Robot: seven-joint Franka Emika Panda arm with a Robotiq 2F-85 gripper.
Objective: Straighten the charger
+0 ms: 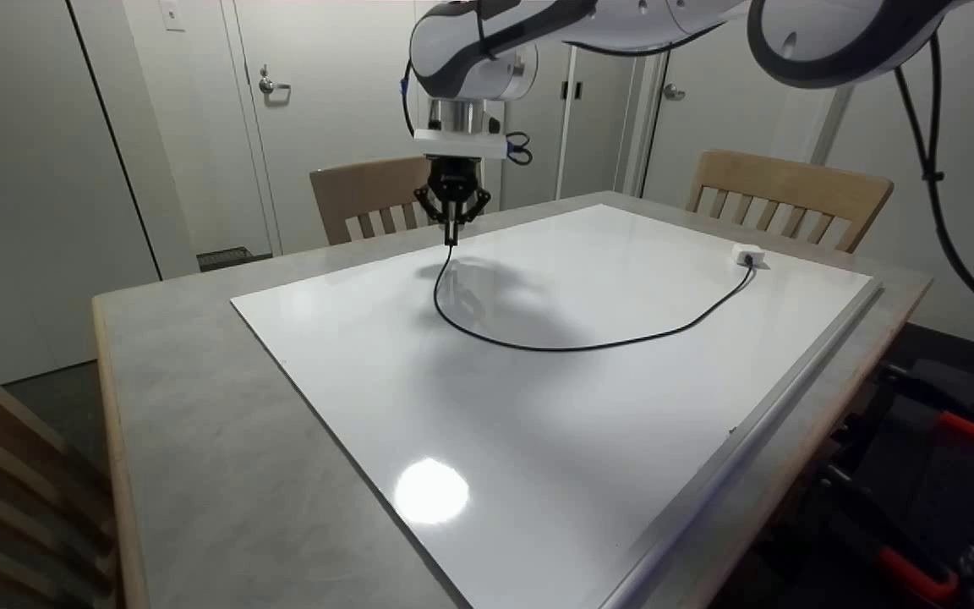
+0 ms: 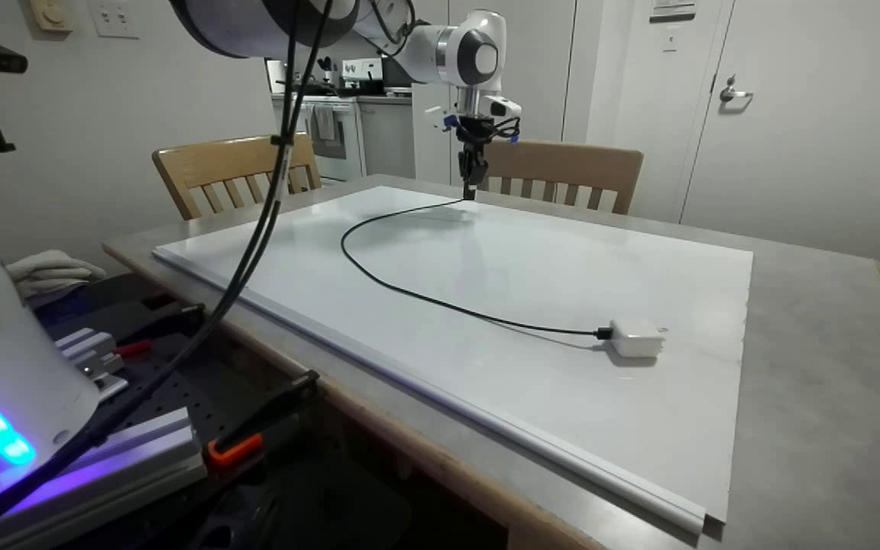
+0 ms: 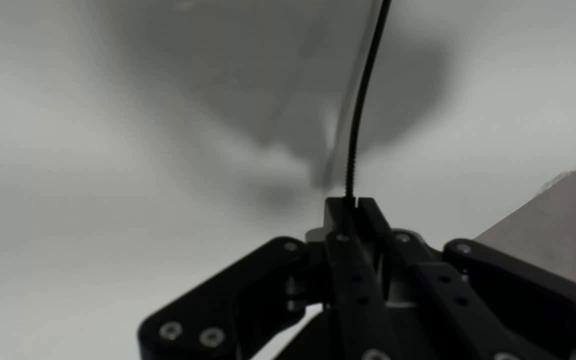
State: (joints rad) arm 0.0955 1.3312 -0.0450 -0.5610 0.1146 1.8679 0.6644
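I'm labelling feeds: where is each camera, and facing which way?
In an exterior view: raised by the table, facing doors across the whiteboard; arm, gripper show.
In an exterior view: near the base, facing chairs; base, arm, gripper.
Wrist view: on the arm, facing the whiteboard; gripper and cable show.
Both exterior views share the charger cable.

In an exterior view: camera above table (image 1: pixel 199 423), tilted down across whiteboard (image 1: pixel 521 423) toward lever-handled door (image 1: pixel 335 139); power adapter (image 1: pixel 743 253) far off. In an exterior view: near robot base (image 2: pixel 12 344), looking across whiteboard toward stove (image 2: pixel 351 126); power adapter close by. Both share whiteboard, power adapter, charger cable (image 1: pixel 550 348). Wrist view: close-up past gripper (image 3: pixel 351 202), facing down, blurred, apparently onto whiteboard.
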